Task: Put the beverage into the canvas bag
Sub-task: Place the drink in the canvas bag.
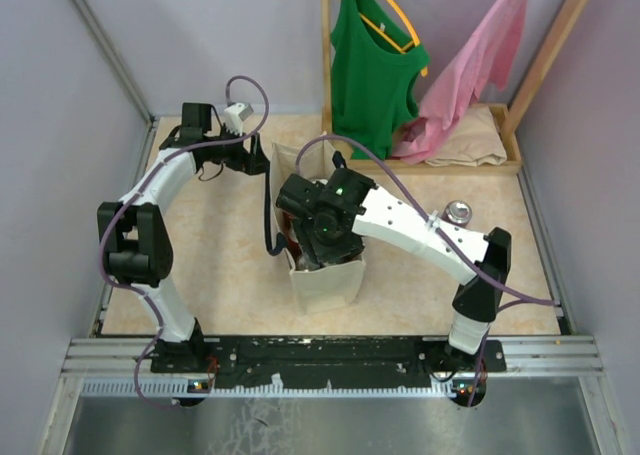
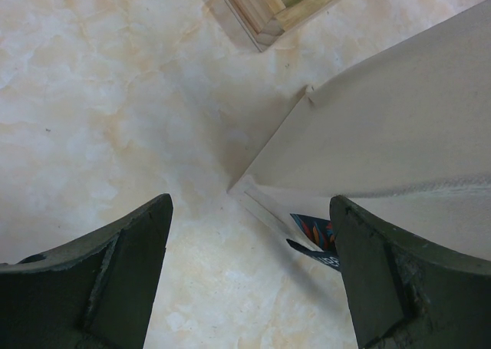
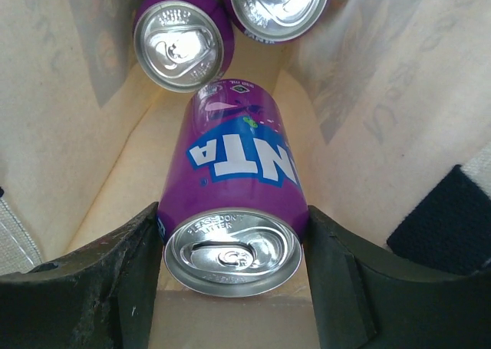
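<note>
Nearly done: clamps purple can (image 3: 230,157) in right gripper (image 3: 234,245) inside canvas bag (image 3: 61,119), above two cans (image 3: 182,46); left gripper (image 2: 252,211) gaping just outside; only needs releasing.

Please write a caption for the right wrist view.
Right gripper holds a purple can inside the canvas bag, two more cans below.

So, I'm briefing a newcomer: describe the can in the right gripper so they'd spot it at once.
Start at the cream canvas bag in the middle and look inside where the right gripper reaches. Three purple cans are there: the held can is pinched between its fingers, label showing; the other two sit deeper, showing mostly tops.
</note>
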